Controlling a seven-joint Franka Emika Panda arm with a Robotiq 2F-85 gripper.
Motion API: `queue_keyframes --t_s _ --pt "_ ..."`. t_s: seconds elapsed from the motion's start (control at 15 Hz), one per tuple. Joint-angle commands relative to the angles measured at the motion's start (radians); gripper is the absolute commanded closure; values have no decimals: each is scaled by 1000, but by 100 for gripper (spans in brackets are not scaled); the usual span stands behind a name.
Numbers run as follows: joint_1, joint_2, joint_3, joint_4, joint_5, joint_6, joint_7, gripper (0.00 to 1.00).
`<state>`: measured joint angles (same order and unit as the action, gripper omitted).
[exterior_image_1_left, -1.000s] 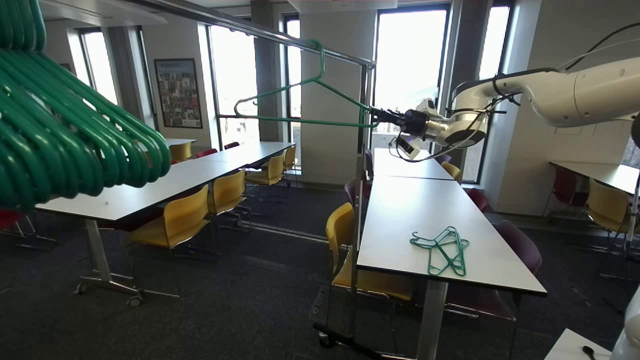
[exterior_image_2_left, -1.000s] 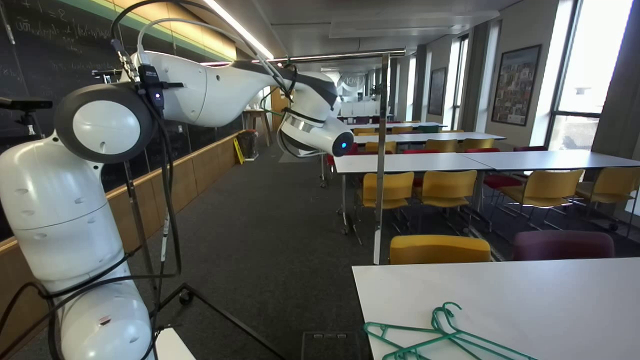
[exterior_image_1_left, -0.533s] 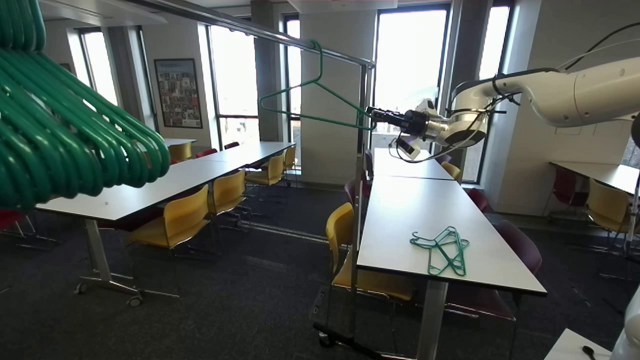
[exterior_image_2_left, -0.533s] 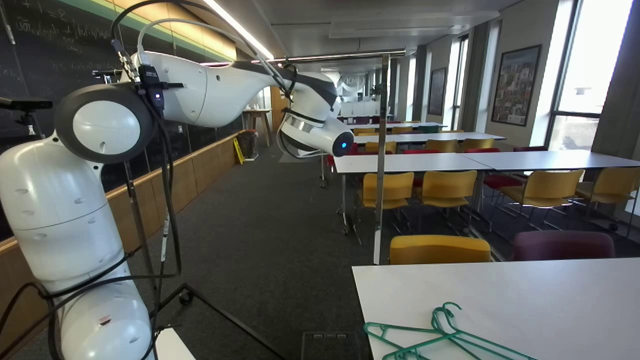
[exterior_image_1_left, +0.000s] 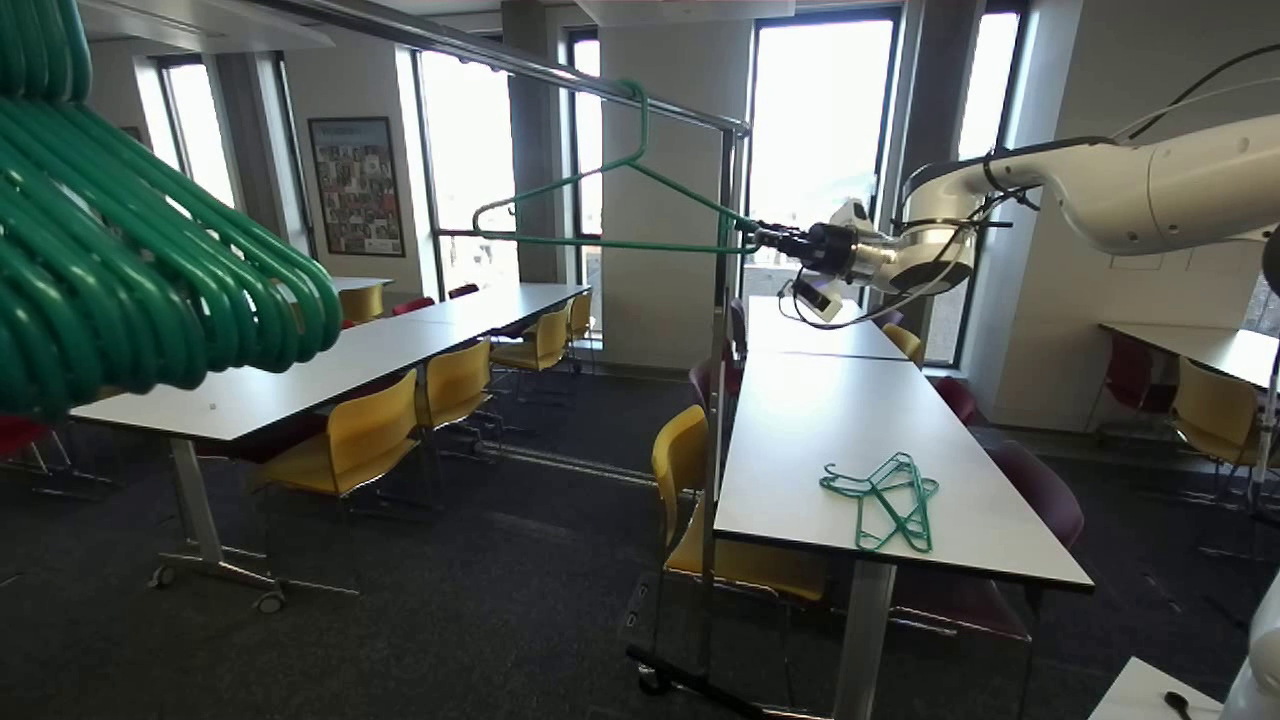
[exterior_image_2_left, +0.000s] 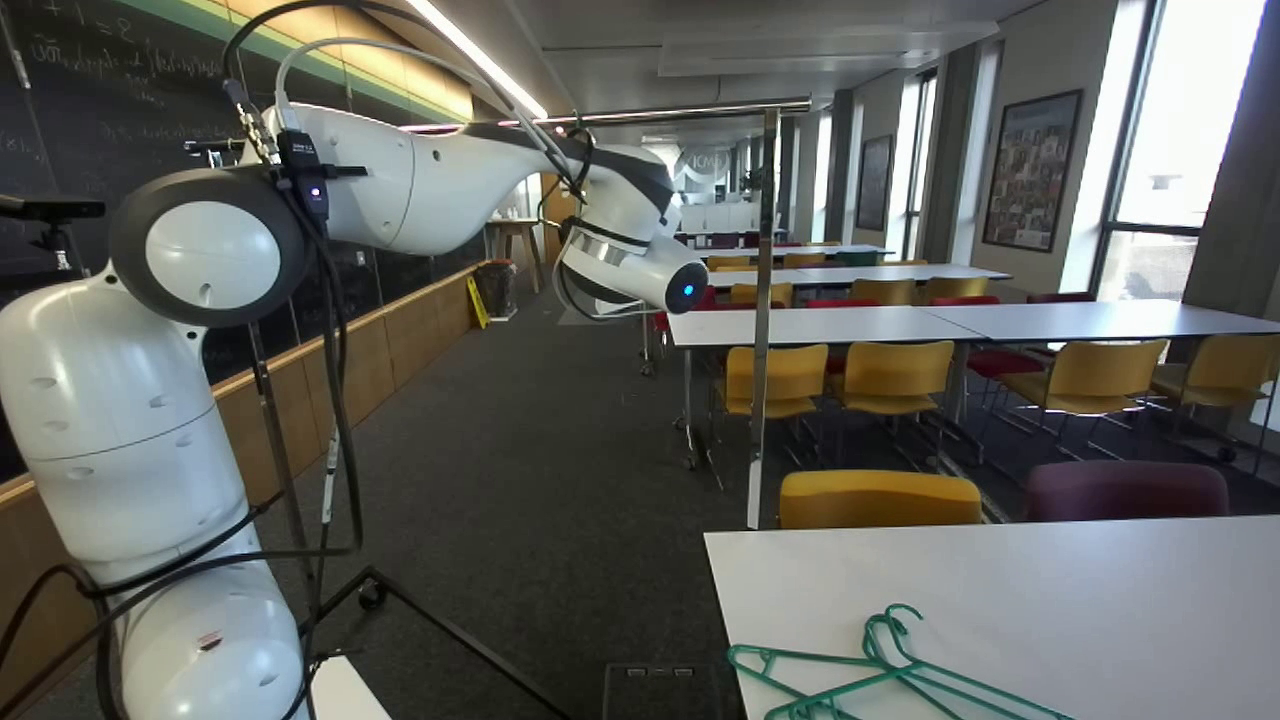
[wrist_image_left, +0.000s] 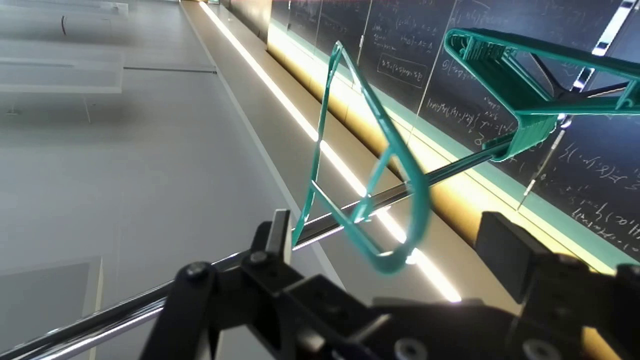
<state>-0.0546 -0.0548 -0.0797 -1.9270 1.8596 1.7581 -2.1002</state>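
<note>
In the wrist view my gripper (wrist_image_left: 390, 237) stands open, its fingers spread far apart. The rounded end of a green hanger (wrist_image_left: 420, 199) sits in the gap, with a visible space to the pad (wrist_image_left: 507, 255) on the right. Whether the left finger (wrist_image_left: 278, 232) touches the hanger's far part, I cannot tell. In an exterior view the hanger (exterior_image_1_left: 620, 243) hangs by its hook from a metal rail (exterior_image_1_left: 690, 112), near the rail's end, and my gripper (exterior_image_1_left: 757, 232) is at its near corner. The arm hides the gripper in an exterior view where its white wrist (exterior_image_2_left: 640, 270) faces the camera.
Further along the rail hangs a tight bunch of green hangers (exterior_image_1_left: 150, 260). Loose green hangers (exterior_image_2_left: 840, 690) lie on a white table (exterior_image_1_left: 810, 400) below the arm. The rack's upright post (exterior_image_2_left: 763, 330) stands close to the arm. Yellow chairs (exterior_image_1_left: 685, 450) surround the tables.
The gripper's jaws have opened at the hanger's corner. The hanger turned on its hook half a second ago and has swung back. The arm has hardly moved.
</note>
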Motion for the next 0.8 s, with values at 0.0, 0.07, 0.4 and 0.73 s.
queue_keyframes --t_s 0.0,0.07,0.4,0.73 --pt "-12 -34 -1 -26 -18 -25 30 0" --pt "-12 -33 -1 -25 -20 -26 32 0" --pt "-12 -32 -1 -23 -33 -34 32 40" --pt "-12 -33 -2 -23 -39 -36 31 78"
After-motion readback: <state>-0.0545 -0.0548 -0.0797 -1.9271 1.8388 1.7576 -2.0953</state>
